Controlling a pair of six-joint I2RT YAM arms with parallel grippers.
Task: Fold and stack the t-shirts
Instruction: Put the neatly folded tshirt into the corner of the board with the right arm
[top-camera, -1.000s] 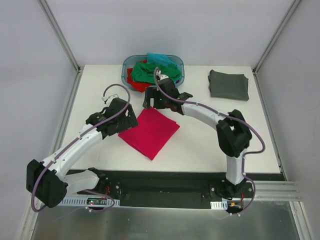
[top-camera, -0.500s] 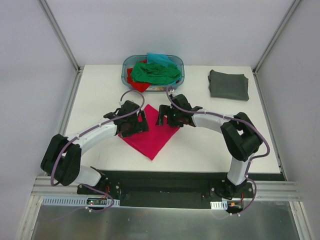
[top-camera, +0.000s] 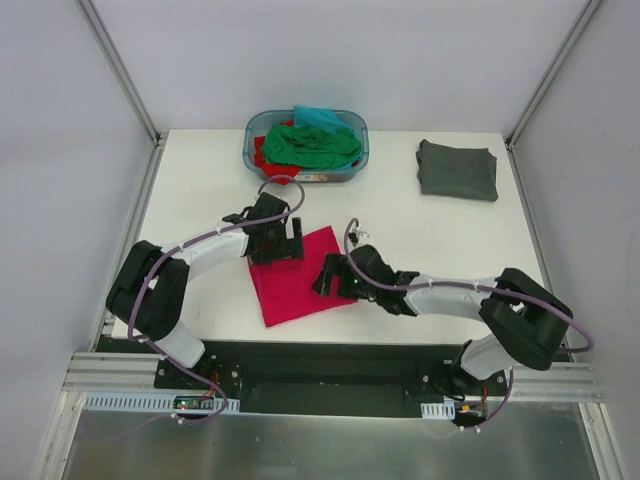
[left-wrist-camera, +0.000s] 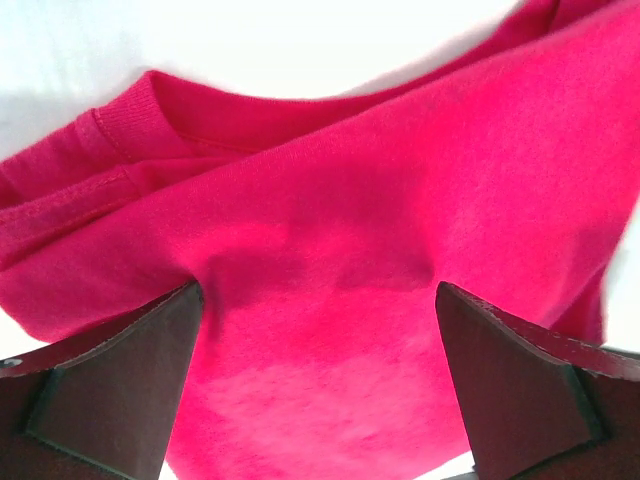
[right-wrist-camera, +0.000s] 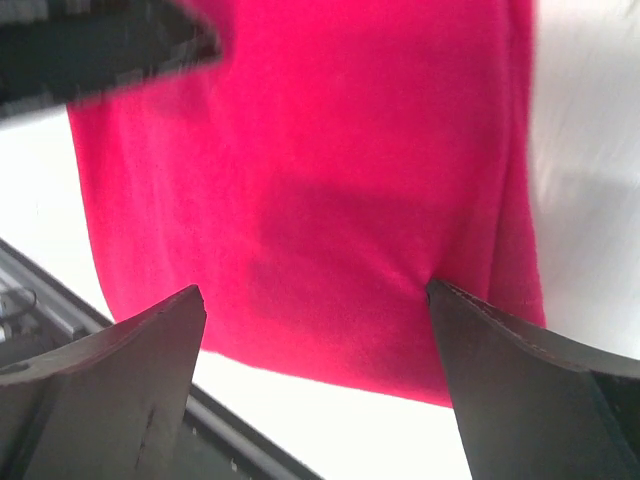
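Crimson-pink t-shirt (top-camera: 298, 282) lies folded, nearly square, edges skewed to the table (top-camera: 450, 255).

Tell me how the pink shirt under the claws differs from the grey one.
The pink shirt lies near the front, with the left claw and right claw both spread open on it; the grey shirt sits alone at the far right corner. The pink shirt lies skewed to the table edge, the grey shirt nearly square. Both are folded flat.
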